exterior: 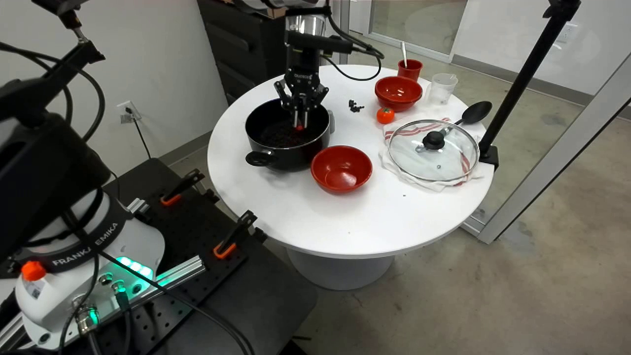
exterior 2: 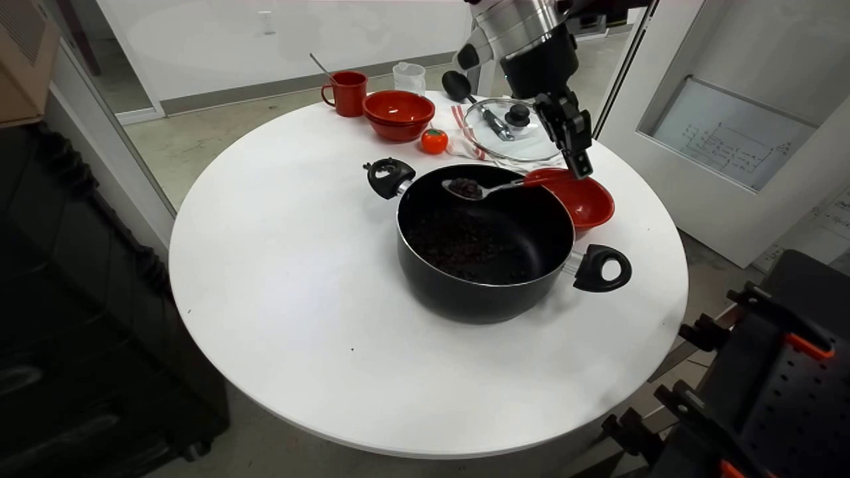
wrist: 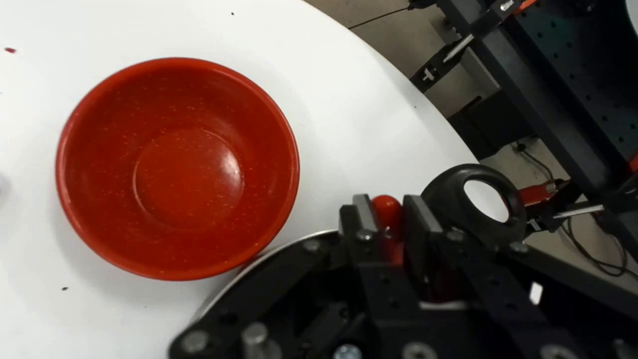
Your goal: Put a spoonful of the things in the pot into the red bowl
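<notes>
The gripper [wrist: 389, 212] pinches the spoon [exterior 2: 508, 186] by its red end, jaws firm against it; dark bits [exterior 2: 467, 188] ride in the spoon over the pot [exterior 2: 475, 304]. The step looks like the carry: best to hold level, clear the pot's edge, cross slowly to the bowl [wrist: 177, 169] just beside it, and tip low, well inside.

The base [exterior: 143, 241] was white and rounded, wearing a black band [exterior: 64, 260] lettered FRANKA EMIKA in white. It carried glowing green lights [exterior: 134, 266], an orange knob [exterior: 33, 270] and round metal connectors [exterior: 87, 320] with black cables [exterior: 128, 320]. The wrist [exterior 2: 543, 66] was black below a shiny silver collar [exterior 2: 521, 28], with a thin black cord [exterior: 362, 79] looping out. The gripper [wrist: 388, 199] was black too, with angular links, round silver screws [wrist: 347, 352], small pale letters [exterior: 302, 76] and grey-striped fingers [wrist: 365, 212].
</notes>
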Controlling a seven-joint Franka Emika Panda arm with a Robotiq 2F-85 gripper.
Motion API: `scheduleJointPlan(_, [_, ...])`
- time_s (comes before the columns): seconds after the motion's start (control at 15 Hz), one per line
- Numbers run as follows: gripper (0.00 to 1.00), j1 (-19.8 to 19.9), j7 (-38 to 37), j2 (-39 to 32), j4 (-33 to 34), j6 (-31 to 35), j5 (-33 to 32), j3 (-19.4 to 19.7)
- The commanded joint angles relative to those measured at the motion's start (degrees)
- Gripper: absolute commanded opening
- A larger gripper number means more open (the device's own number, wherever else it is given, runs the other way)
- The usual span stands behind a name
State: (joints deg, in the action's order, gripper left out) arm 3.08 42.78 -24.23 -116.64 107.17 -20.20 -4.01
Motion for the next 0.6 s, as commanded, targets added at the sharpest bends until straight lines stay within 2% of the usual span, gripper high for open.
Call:
scheduleJointPlan(0.0, [0.05,0.7,1.3,2.3,-0.8,1.3,-2.2,1.8])
scheduleJointPlan(0.53, [0.05,5.4,3.3,3.9,-1.1,2.1,-4.2,6.8])
